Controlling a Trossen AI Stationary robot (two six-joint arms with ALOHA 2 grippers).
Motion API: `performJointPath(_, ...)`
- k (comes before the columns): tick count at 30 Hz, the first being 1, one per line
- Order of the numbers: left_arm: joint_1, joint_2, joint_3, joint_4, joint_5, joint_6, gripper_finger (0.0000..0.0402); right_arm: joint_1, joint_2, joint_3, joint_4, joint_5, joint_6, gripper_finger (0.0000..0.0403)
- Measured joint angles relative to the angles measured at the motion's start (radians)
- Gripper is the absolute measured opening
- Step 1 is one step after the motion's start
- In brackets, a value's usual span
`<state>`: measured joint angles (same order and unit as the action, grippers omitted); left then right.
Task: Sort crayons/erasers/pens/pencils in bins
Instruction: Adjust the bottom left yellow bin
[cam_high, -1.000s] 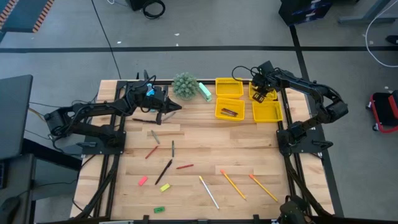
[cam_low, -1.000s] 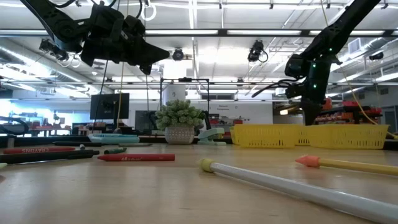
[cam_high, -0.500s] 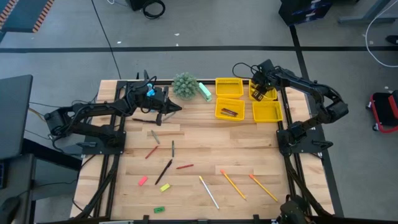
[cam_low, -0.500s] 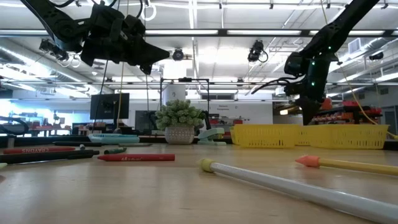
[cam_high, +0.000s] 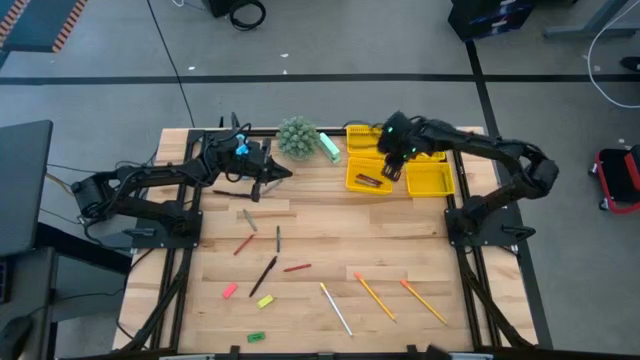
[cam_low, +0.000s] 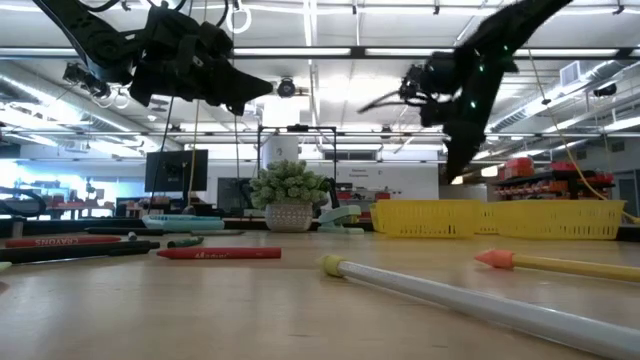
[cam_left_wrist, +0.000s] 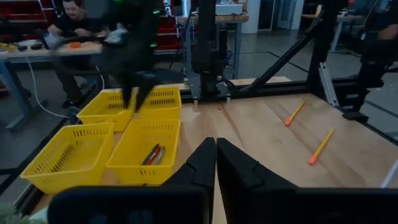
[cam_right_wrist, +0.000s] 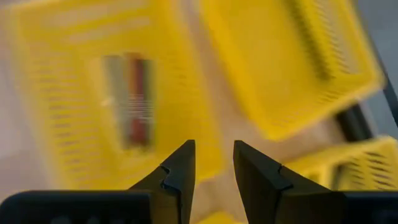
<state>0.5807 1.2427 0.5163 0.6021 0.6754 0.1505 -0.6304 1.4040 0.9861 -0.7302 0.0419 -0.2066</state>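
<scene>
The right gripper (cam_high: 392, 166) is seen above the group of yellow bins (cam_high: 428, 180) at the far side of the desk (cam_high: 320, 225), over the gap between the bin that holds crayons (cam_high: 371, 181) and its neighbours; its jaws are parted narrowly, as the right wrist view shows, and nothing is held between them. In that wrist view the fingers (cam_right_wrist: 177, 174) frame the edge of the crayon bin (cam_right_wrist: 93, 99), in which reddish and dark sticks lie side by side.

The left gripper (cam_high: 278, 172) is held above the desk's far left part, near a small potted plant (cam_high: 297, 137); its jaws are closed together with nothing between them, as seen in the left wrist view (cam_left_wrist: 215, 163).

On the bare wood nearer the front, loose items are spread out: red crayons (cam_high: 296, 268), dark pens (cam_high: 263, 275), and a pink eraser (cam_high: 229, 291), a yellow one (cam_high: 265, 301) and a green one (cam_high: 257, 337) towards the front left. The pencils (cam_high: 374, 296) lie towards the front right, two orange and one whitish (cam_high: 335, 308), all well apart from the bins.
</scene>
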Motion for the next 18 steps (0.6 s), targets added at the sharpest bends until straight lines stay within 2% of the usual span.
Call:
performJointPath(5, 0.012, 0.000, 0.000, 0.000, -0.002, -0.003, 0.0012, 0.208, 0.000, 0.080, -0.043, 0.011, 0.141, 0.0116)
performJointPath(9, 0.012, 0.000, 0.000, 0.000, -0.002, 0.014, 0.0012, 0.341, 0.000, 0.078, 0.019, 0.053, 0.155, 0.0116)
performJointPath(14, 0.012, 0.000, 0.000, 0.008, -0.002, 0.019, 0.0025, 0.379, 0.044, 0.033, 0.019, 0.081, 0.151, 0.0119)
performJointPath(18, 0.012, 0.000, 0.000, 0.033, -0.001, 0.019, 0.0030, 0.380, 0.072, 0.024, 0.022, 0.119, 0.127, 0.0138)
